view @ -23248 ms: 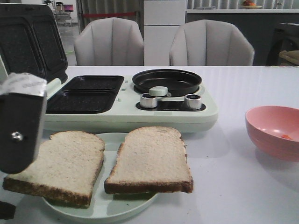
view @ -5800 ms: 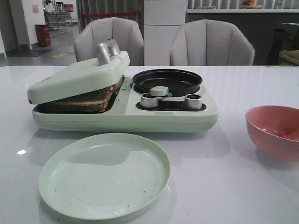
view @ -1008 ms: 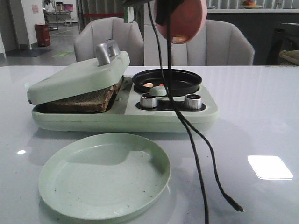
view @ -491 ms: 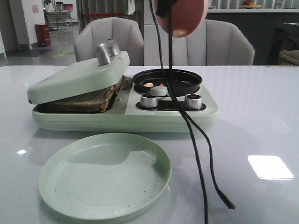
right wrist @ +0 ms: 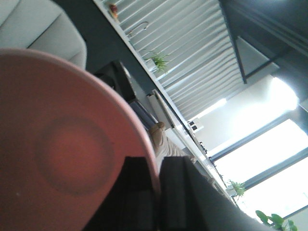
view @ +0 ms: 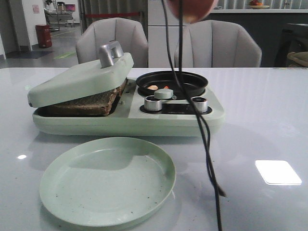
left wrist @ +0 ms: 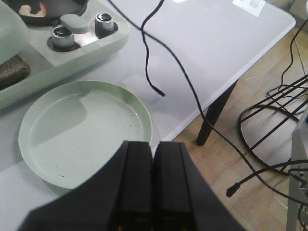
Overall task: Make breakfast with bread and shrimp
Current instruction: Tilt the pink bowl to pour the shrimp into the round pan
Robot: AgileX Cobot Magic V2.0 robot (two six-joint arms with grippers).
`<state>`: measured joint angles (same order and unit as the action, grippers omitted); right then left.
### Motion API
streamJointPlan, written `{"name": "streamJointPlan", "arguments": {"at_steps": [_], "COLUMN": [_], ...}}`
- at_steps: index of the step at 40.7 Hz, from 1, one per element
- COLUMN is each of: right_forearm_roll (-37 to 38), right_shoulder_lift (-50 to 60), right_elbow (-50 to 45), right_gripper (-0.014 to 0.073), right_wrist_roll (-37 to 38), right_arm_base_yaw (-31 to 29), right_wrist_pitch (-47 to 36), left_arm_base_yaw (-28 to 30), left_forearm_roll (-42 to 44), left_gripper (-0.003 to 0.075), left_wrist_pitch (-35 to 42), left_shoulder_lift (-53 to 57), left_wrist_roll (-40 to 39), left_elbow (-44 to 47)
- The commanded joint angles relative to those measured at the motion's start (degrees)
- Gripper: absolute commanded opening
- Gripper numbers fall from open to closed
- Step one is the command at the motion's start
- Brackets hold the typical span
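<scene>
Our right tool (right wrist: 156,192) pinches the rim of the pink bowl (right wrist: 62,154) high above the pan (view: 172,83), where the shrimp (view: 153,87) lie; the left tool (left wrist: 153,166) is closed, empty. The bread (view: 86,102) sits under the lid (view: 79,79). The cable (view: 204,139) dangling below the bowl may snag a knob (view: 198,104) and drag the appliance.

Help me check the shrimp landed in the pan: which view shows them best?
The front view: the shrimp lie in the black pan. The left wrist view catches them at its edge. The right wrist view shows mostly the pink bowl.

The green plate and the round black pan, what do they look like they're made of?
The plate looks like matte plastic or melamine: an even pale green with a soft, dull sheen. The pan looks like metal with a dark nonstick coating, black and faintly glossy at the rim. Neither can be confirmed by sight alone.
</scene>
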<state>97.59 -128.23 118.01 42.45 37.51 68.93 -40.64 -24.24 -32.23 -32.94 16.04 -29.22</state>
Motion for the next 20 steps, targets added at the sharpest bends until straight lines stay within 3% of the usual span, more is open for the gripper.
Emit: {"name": "streamJointPlan", "arguments": {"at_steps": [1,20], "right_forearm_roll": [6.2,6.2], "right_shoulder_lift": [4.3,7.0], "right_elbow": [1.2,3.2], "right_gripper": [0.0130,0.0130], "right_wrist_roll": [0.5,-1.5], "right_arm_base_yaw": [-0.1,-0.2], "right_wrist_pitch": [7.5,6.7], "left_arm_base_yaw": [-0.4,-0.4], "left_forearm_roll": [-1.1,-1.1], "left_gripper": [0.0098,0.0098], "left_wrist_pitch": [3.8,3.8], "left_shoulder_lift": [-0.1,-0.1], "left_wrist_roll": [0.1,0.1], "left_elbow": [-1.7,-1.7]}}
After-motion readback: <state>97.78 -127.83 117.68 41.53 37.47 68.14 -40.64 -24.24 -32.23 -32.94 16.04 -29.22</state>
